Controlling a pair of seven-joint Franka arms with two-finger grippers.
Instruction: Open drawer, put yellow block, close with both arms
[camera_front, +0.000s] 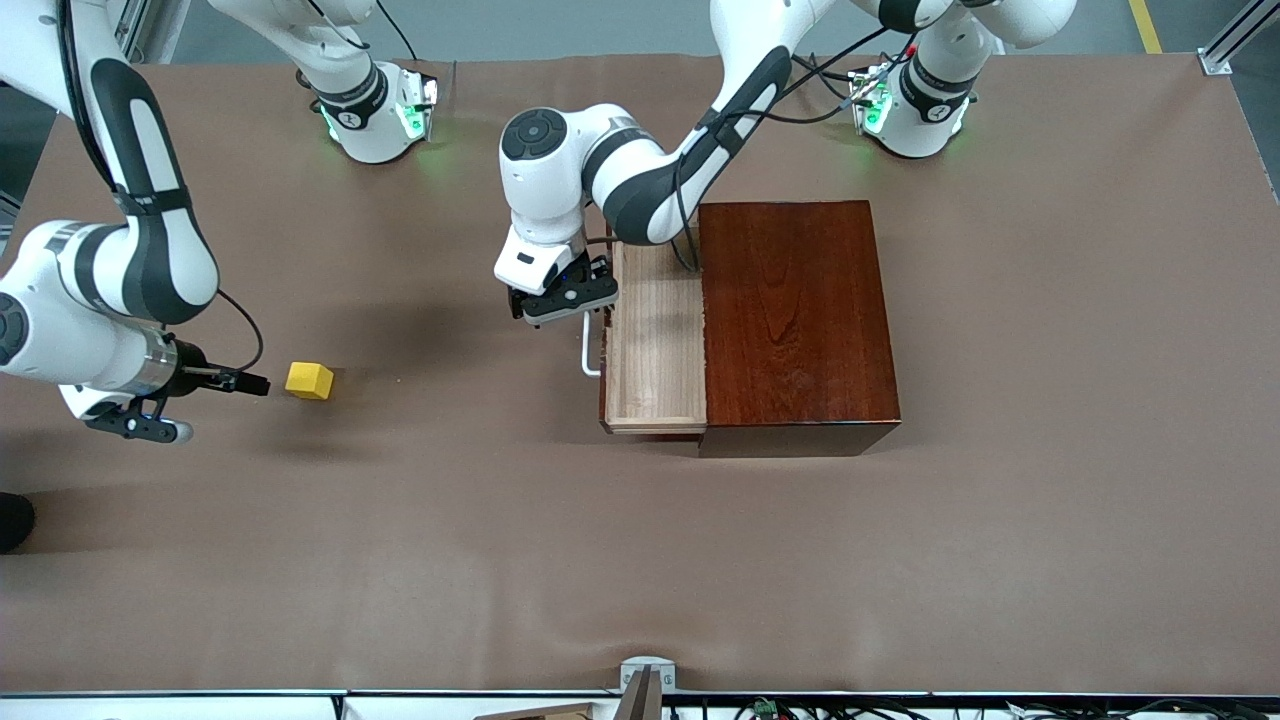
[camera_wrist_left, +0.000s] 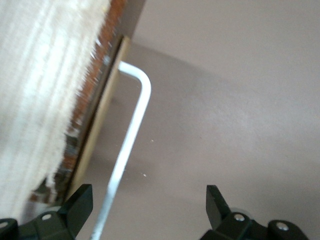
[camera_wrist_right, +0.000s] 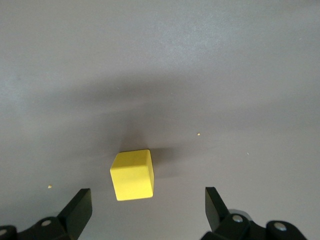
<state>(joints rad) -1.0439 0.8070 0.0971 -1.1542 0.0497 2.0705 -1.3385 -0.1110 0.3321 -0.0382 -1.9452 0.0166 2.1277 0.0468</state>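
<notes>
Brown table covering (camera_front: 640, 560) spreads bare and wide across the lower half of the front view, leaving open room on every side of the glossy mahogany-coloured wooden box (camera_front: 795, 320) at centre frame. Its pale light-wood drawer (camera_front: 655, 345) with a dark reddish-brown front stands pulled out toward the right arm's end of the table, the tray open and bare inside.

My left arm reaches down from its base at the upper right of the frame, elbow bent over the box's top edge. My left gripper (camera_front: 562, 300) hangs just off the drawer front, over the upper end of the white U-shaped bar handle (camera_front: 588, 350). In the left wrist view its fingers (camera_wrist_left: 80, 202) stand spread apart with the handle (camera_wrist_left: 131, 140) running between them, not clamped.

My right arm comes in at the left edge of the frame, forearm low and level above the table. My right gripper (camera_front: 255, 384) points down from well above the table, near the small bright yellow cube (camera_front: 309, 380). In the right wrist view its fingers (camera_wrist_right: 80, 207) are wide apart, the cube (camera_wrist_right: 132, 175) lying on the cloth ahead of the gap, untouched.

Open cloth lies between cube and drawer, well apart, with only my left gripper near the handle.
</notes>
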